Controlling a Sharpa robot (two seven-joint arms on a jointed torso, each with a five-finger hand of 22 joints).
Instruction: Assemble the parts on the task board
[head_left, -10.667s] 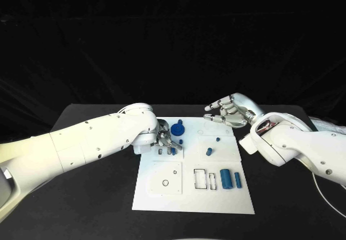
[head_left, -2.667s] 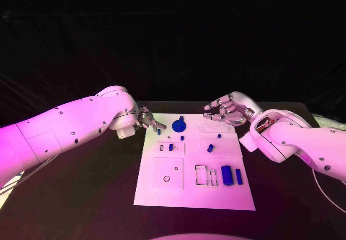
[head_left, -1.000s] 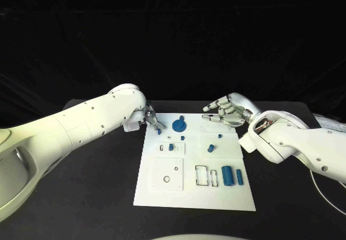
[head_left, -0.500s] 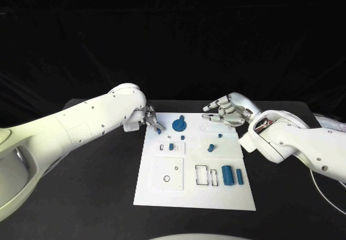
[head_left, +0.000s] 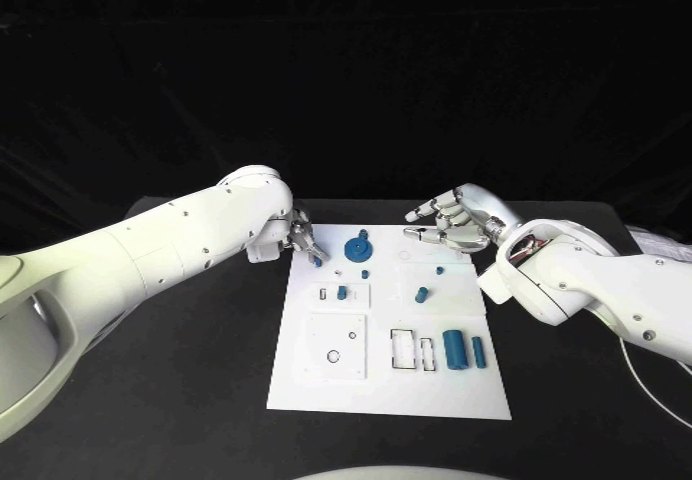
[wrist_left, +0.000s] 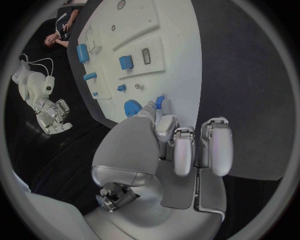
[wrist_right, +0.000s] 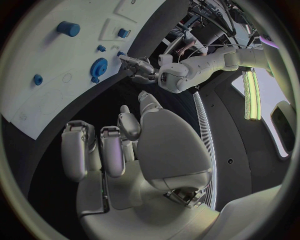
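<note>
The small blue rectangular part (wrist_left: 160, 101) is pinched in the left hand (head_left: 304, 243) at the white task board's (head_left: 389, 390) far-left corner, barely shifted over the last second: insertion is pending. The right hand (head_left: 453, 223) idles curled and empty beyond the far edge.
</note>
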